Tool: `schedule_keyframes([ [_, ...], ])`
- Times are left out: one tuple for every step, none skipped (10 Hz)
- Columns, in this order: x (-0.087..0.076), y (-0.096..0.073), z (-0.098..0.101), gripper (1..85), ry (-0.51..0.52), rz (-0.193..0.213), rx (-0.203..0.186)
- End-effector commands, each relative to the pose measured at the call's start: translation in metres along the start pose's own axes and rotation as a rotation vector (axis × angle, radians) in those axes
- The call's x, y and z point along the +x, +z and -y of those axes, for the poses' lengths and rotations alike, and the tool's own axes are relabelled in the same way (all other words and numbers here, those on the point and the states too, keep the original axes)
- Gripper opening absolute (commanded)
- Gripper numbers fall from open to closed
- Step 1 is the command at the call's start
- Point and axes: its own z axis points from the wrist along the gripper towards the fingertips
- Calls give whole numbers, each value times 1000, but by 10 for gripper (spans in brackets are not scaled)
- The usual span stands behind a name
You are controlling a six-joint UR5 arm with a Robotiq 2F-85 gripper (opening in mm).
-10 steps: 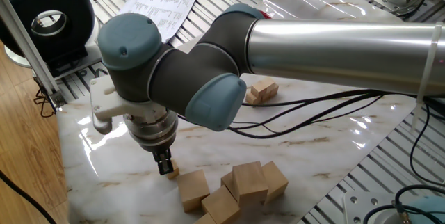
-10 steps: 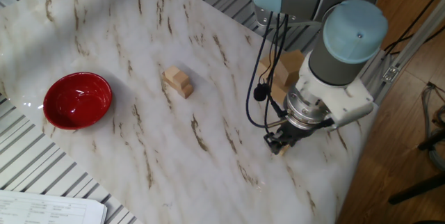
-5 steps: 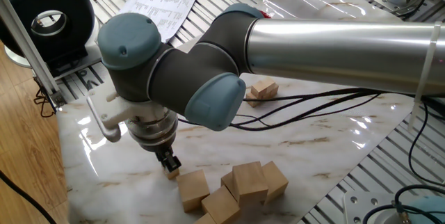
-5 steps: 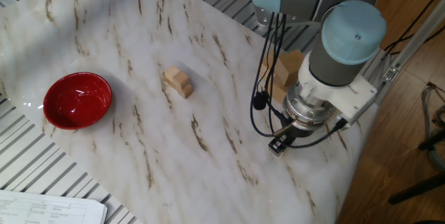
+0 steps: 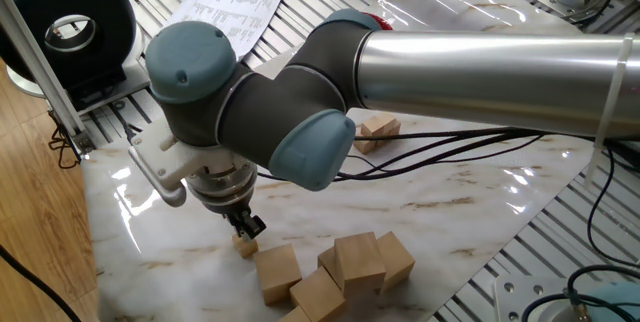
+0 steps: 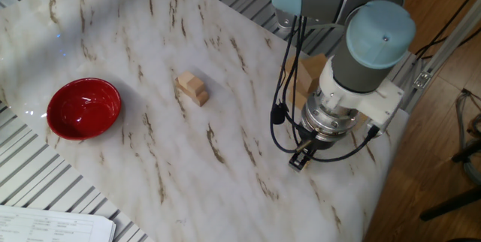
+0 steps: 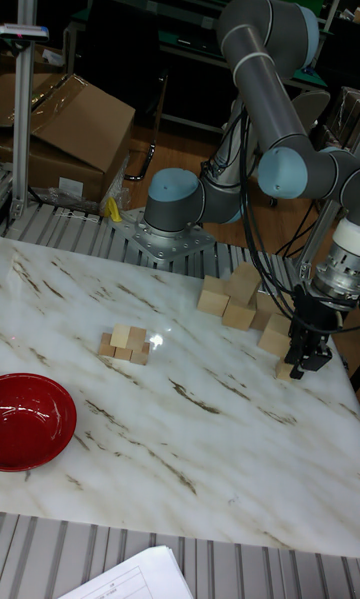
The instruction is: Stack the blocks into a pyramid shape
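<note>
1. We see the black two-finger gripper (image 5: pixel 247 228) has twisted round at the wrist over the last second; its white flange bracket (image 5: pixel 160 169) has swung further out.
2. It's also moved sideways a bit. A second ago the fingertips sat right down around the small plain tan wooden cube (image 5: pixel 245 247) on the marble; now they're just as low, and we can't tell if they still touch it.
3. In the other fixed view the gripper (image 6: pixel 299 157) has drifted slightly left.
</note>
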Motion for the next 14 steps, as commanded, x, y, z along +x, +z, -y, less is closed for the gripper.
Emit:
schedule_keyframes([
  [-6,1,-4,403,29,34,-23],
  [-8,1,-6,403,47,41,-34],
  [-8,1,-8,407,49,38,-38],
  [-8,1,-11,410,62,46,-48],
  [-9,-1,-15,430,79,55,-56],
  [-6,-4,-19,437,88,47,-61],
  [-5,-6,-22,437,94,45,-66],
  [-3,-7,-24,437,92,39,-67],
  [0,-5,-24,437,92,36,-65],
  [-1,-1,-23,433,103,43,-61],
  [-2,4,-23,433,111,50,-54],
  [-2,7,-23,433,114,44,-51],
  [-1,9,-22,433,112,37,-49],
  [-1,10,-21,437,107,36,-49],
])
